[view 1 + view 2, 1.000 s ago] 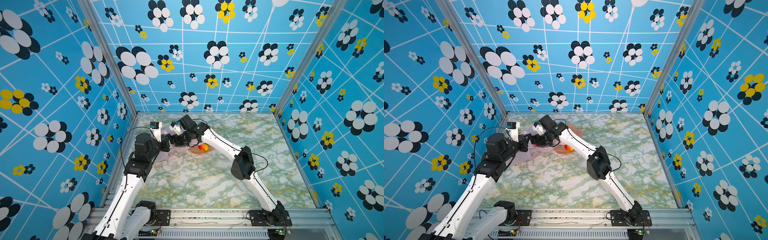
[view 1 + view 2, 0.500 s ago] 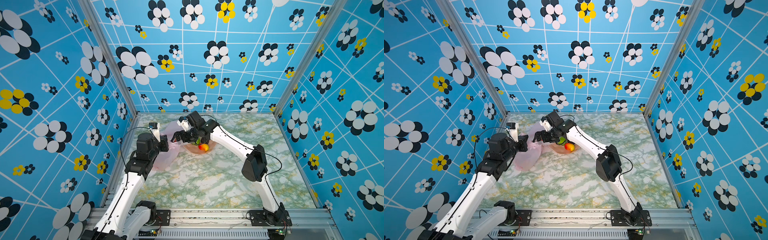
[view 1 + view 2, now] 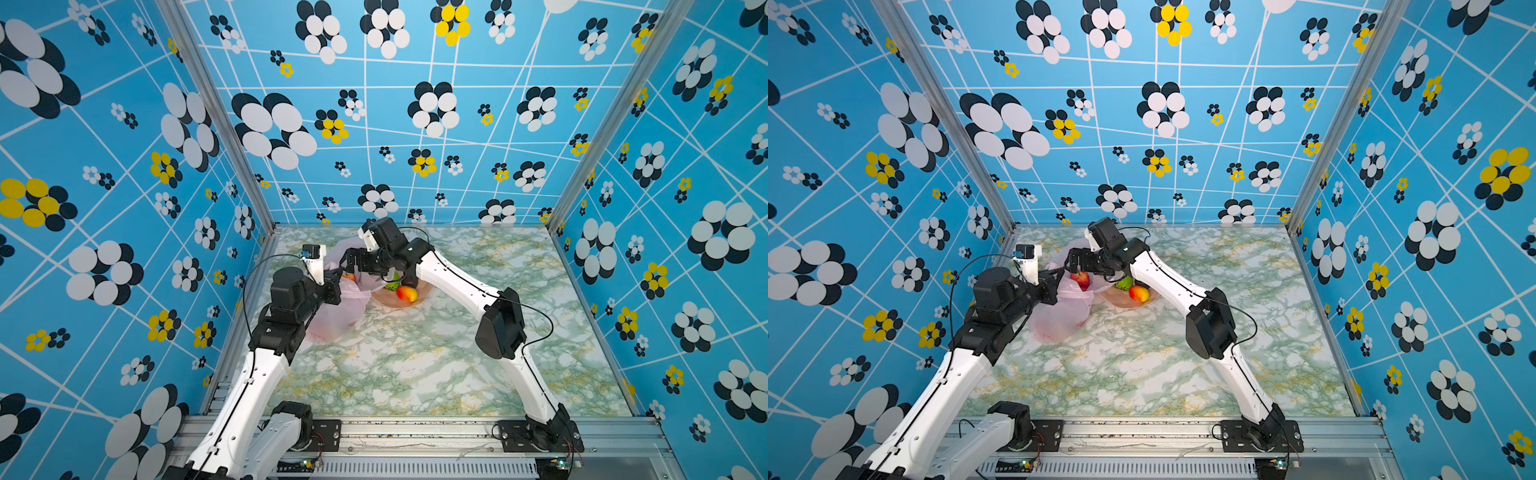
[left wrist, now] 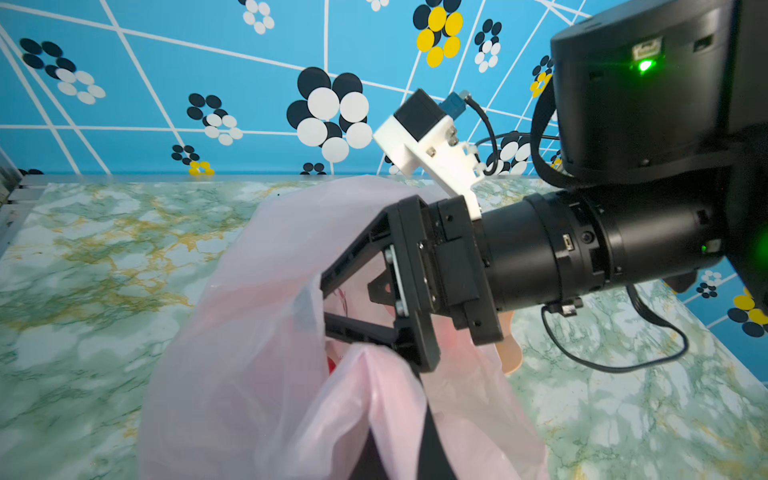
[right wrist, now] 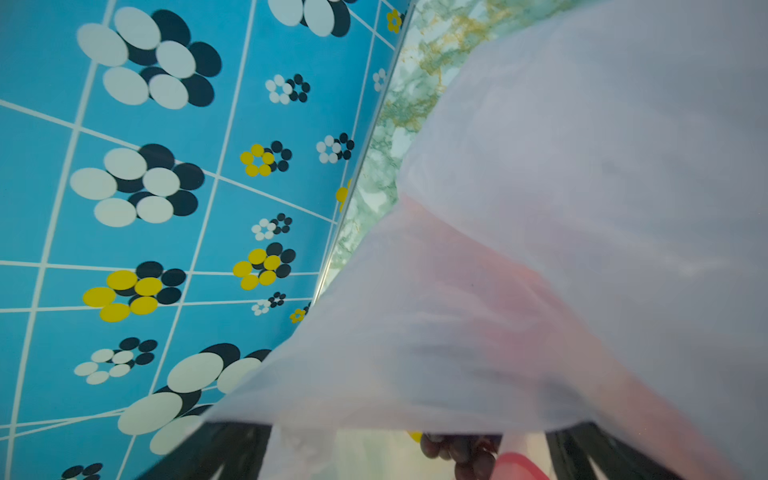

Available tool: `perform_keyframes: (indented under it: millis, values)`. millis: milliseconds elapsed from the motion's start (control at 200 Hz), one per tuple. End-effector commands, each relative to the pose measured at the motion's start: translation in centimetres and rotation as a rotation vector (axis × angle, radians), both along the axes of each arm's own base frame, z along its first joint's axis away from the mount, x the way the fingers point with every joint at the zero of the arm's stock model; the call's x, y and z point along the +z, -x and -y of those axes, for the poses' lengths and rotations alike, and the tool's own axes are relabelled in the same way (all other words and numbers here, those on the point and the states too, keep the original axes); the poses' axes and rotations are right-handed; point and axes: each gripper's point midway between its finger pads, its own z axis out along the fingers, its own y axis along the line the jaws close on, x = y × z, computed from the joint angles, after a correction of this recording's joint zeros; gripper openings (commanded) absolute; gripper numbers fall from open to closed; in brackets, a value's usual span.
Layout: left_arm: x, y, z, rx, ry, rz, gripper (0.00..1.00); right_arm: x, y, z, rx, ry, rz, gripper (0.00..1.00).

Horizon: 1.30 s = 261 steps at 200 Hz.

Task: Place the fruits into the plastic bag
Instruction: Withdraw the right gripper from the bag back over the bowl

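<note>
**Bag mouth held up, right gripper inside**

Left gripper (image 3: 1059, 279) clenched on the plastic bag (image 3: 1061, 316) rim, lifting it at the bench's (image 3: 1142, 365) 10 o'clock. Right gripper (image 4: 325, 302) released, jaws spread inside the mouth, with a red apple (image 3: 1080, 279) in there. Bumpy green fruit (image 3: 1124, 283) and mango-like fruit (image 3: 1139, 293) wait in the peach bowl (image 3: 1121, 304), just beside the bag at its 3 o'clock.

Risk: the spread fingers could snag thin film on the way out, dragging the bag or pulling the rim loose. Wall close at 9 o'clock, open bench from 3 to 6.
</note>
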Motion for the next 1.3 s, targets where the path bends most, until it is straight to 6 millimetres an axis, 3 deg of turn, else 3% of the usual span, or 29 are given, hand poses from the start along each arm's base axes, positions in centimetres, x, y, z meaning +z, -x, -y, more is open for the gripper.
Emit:
perform_keyframes:
  millis: [0,75,95,120,260,390,475,575,730,865,1020,1300]
  values:
    - [0.8,0.0,-1.5,0.078,-0.05,0.025,0.0,6.4,0.2,-0.8,0.03,-0.18,0.072,1.0]
    - [1.0,0.1,-3.3,0.172,-0.085,0.036,0.0,8.4,0.5,0.8,0.026,-0.209,0.112,1.0]
    - [1.0,0.2,-3.6,0.192,-0.093,0.039,0.0,7.9,0.4,1.2,0.02,-0.201,0.105,1.0]
    - [1.1,0.3,-4.1,0.218,-0.104,0.041,0.0,9.8,0.9,2.1,0.018,-0.226,0.134,1.0]
    - [1.3,0.6,-6.2,0.323,-0.146,0.05,0.0,12.4,1.5,7.2,-0.04,-0.25,0.203,1.0]
    - [1.2,0.5,-6.6,0.344,-0.155,0.041,0.0,14.7,2.2,11.6,-0.082,-0.267,0.279,1.0]
    - [1.3,0.5,-6.8,0.347,-0.152,0.043,0.0,14.9,2.4,13.8,-0.09,-0.223,0.328,1.0]
    - [1.5,0.7,-7.1,0.365,-0.155,0.055,0.0,13.6,1.8,16.6,-0.129,-0.093,0.357,1.0]
    - [1.6,0.9,-7.4,0.379,-0.162,0.063,0.0,10.1,0.2,21.1,-0.221,0.13,0.332,1.0]
    - [1.5,0.8,-7.6,0.391,-0.168,0.058,0.0,6.6,-0.2,23.3,-0.251,0.308,0.269,1.0]
    - [1.5,0.9,-8.0,0.413,-0.175,0.057,0.0,3.0,-0.1,23.0,-0.189,0.403,0.155,1.0]
    - [1.4,0.9,-8.2,0.423,-0.179,0.051,0.0,-1.6,0.6,20.4,-0.06,0.472,0.04,0.97]
